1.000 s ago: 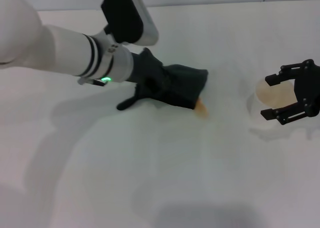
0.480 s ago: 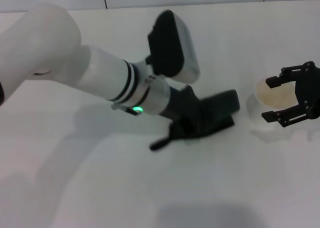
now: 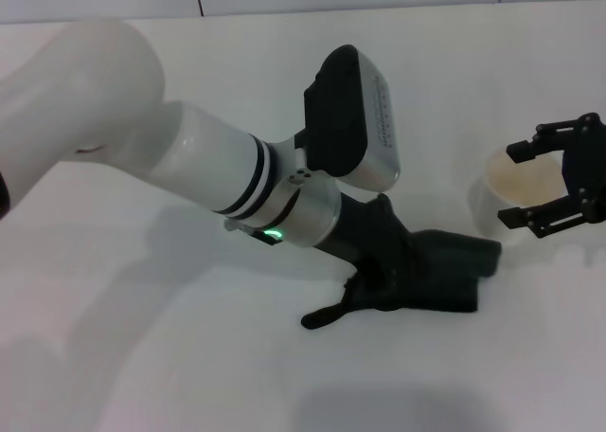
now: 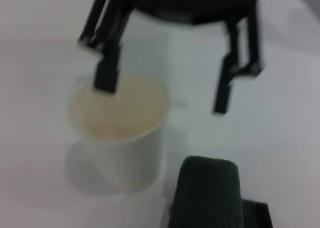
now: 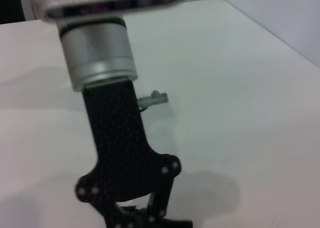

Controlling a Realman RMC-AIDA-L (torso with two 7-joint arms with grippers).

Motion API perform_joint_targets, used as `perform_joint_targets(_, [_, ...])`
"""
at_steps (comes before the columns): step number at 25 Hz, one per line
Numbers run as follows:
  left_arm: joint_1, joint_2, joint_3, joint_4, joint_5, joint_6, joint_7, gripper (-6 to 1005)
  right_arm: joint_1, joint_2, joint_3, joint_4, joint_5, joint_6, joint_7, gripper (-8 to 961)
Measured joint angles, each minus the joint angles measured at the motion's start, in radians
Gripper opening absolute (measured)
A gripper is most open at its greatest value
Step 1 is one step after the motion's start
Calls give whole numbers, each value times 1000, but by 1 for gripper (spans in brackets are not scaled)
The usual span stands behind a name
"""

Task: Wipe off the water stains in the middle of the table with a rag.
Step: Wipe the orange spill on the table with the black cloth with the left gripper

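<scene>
Dragged rightward, rag (image 3: pixel 426 276) under left gripper (image 3: pixel 383 261) covers stains.

The dark green-black soft cloth rag (image 3: pixel 431 276) covered the left gripper's fingertips, so their state could not be read. No orange water stain was visible. The right gripper (image 3: pixel 561 188) was cut off by the right picture edge. The white paper cup (image 4: pixel 117 130) appeared blurred.
</scene>
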Motion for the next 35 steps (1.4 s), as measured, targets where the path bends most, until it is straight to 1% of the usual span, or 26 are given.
perform_joint_targets(4, [-24,1,5,-86,1,-81,0,35,6,7,-5,0,0,3,0,856])
perform_joint_targets(8, [-44,6,-22,-145,1,-159,-1,35,7,8,-6,0,0,4,0,856])
perform_joint_targets(10, [-45,8,-54,-158,18,-174,-1,35,7,9,-5,1,0,5,-1,856])
perform_joint_targets(12, [-45,10,-125,-173,48,-181,0,35,8,10,-5,2,0,5,-3,856])
perform_joint_targets(16, [-42,10,-217,-180,103,-204,3,35,9,12,-6,2,0,5,-3,856])
perform_joint_targets(21, [-38,11,-262,-184,121,-226,12,35,10,12,-7,3,0,5,-3,856])
perform_joint_targets(23, [-39,8,-253,-186,118,-222,21,35,11,12,-7,3,0,5,-3,856])
perform_joint_targets(26, [-43,3,-202,-185,92,-208,26,35,12,12,-7,2,0,6,-3,856])
perform_joint_targets(27, [-45,2,-171,-181,70,-194,26,35,12,12,-7,1,0,7,-3,856])
perform_joint_targets(28, [-45,2,-171,-181,70,-194,26,35,12,12,-6,1,0,7,-3,856])
perform_joint_targets(29, [-45,2,-125,-166,30,-166,26,35,12,12,-6,0,0,7,-3,856])
perform_joint_targets(30, [-43,2,-101,-146,9,-130,26,35,12,12,-5,0,0,7,-2,856])
perform_joint_targets(32, [-35,2,-81,-112,-3,-79,26,35,12,12,-4,0,0,7,-2,856])
perform_joint_targets(33, [-35,2,-81,-112,-3,-79,26,35,12,12,-5,0,0,7,-2,856])
perform_joint_targets(35, [-25,1,-60,-81,-25,-38,26,35,12,11,-5,0,0,6,-1,856])
